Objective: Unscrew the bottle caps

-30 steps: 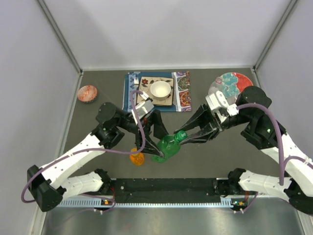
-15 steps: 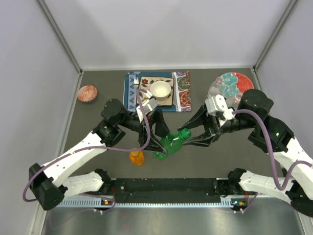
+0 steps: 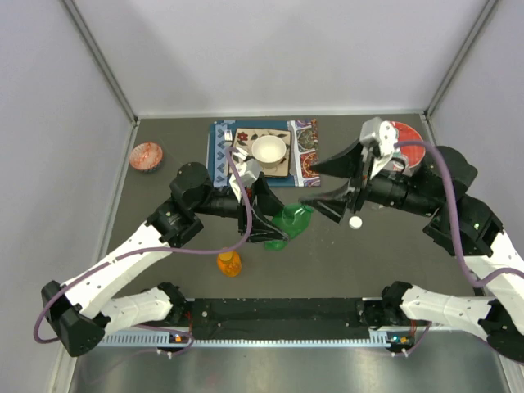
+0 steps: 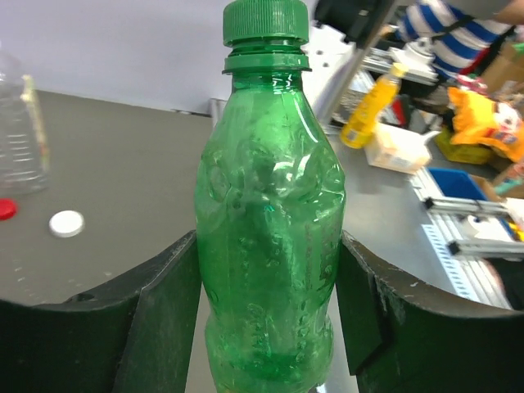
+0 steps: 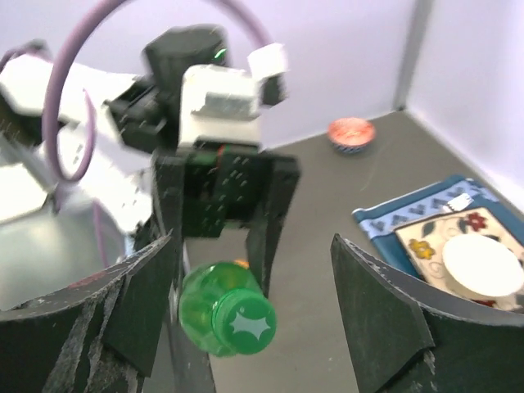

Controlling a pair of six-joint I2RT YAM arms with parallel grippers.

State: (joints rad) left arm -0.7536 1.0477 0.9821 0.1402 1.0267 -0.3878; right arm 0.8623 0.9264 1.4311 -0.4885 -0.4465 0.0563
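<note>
My left gripper [image 4: 268, 237] is shut on the body of the green bottle [image 4: 270, 246], held off the table [image 3: 164, 139] and tilted toward the right arm. Its green cap [image 4: 266, 20] sits on the neck. In the right wrist view that cap [image 5: 241, 323] faces the camera between the fingers of my open right gripper [image 5: 251, 239], nearer the left finger and touching neither. From above, the right gripper [image 3: 311, 187] stands just right of the green bottle [image 3: 288, 221]. A loose white cap [image 3: 355, 221] and a red cap [image 4: 6, 209] lie on the table. An orange bottle [image 3: 228, 262] stands near the left arm.
A clear bottle [image 4: 20, 123] stands at the left edge of the left wrist view. A patterned mat [image 3: 304, 155] with a white bowl [image 3: 268, 150] lies at the back. A coloured plate [image 3: 405, 133] is back right, a small pink bowl [image 3: 147, 155] back left.
My right gripper has opened off the green cap and moved toward the back of the table. The left gripper has kept its hold, tilting the bottle slightly.
</note>
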